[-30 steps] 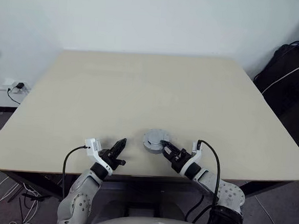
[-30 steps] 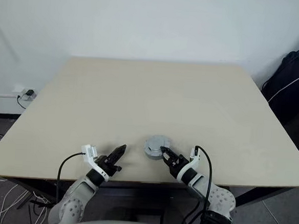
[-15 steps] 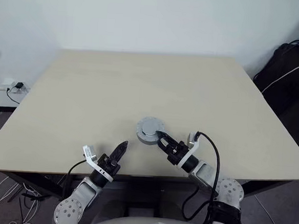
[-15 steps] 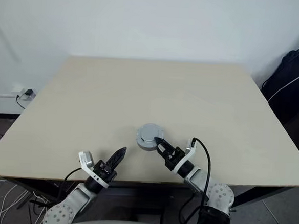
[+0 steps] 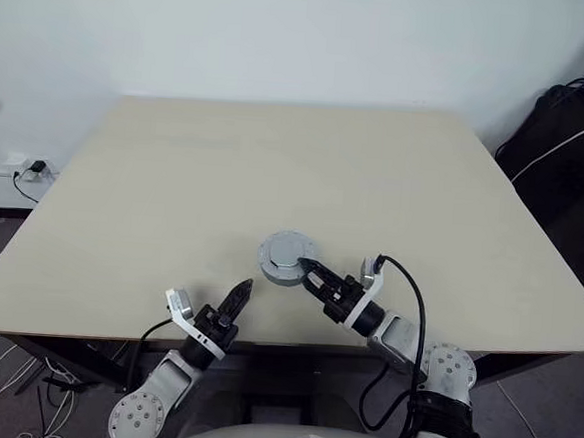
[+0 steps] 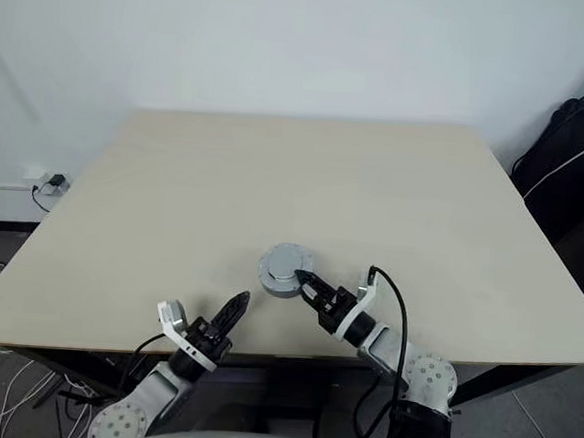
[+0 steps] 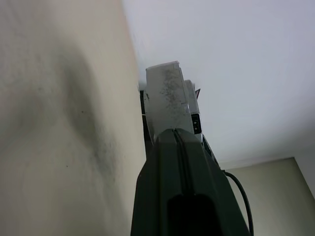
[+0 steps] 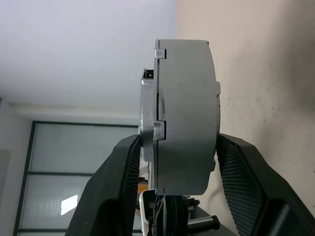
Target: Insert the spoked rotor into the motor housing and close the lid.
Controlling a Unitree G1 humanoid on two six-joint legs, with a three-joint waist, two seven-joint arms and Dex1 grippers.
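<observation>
Grey motor housing point(image 5: 286, 257) – one (lidded) – clamped in right gripper point(image 5: 306, 271); left gripper point(image 5: 241, 296) closed, empty.

the right gripper point(image 6: 302, 280) fingers clasp the closed motor housing point(image 6: 284, 269) above the table point(image 6: 305, 180).

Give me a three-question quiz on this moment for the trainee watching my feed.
1. True or false: the right gripper is clamped on the closed motor housing.
2. Which describes the left gripper? A) shut, empty B) open above the housing C) holding the lid
3. Fill in: the housing is near the table's ____ edge, as the robot sees it.

Key: 1 true; 2 A; 3 near.
</observation>
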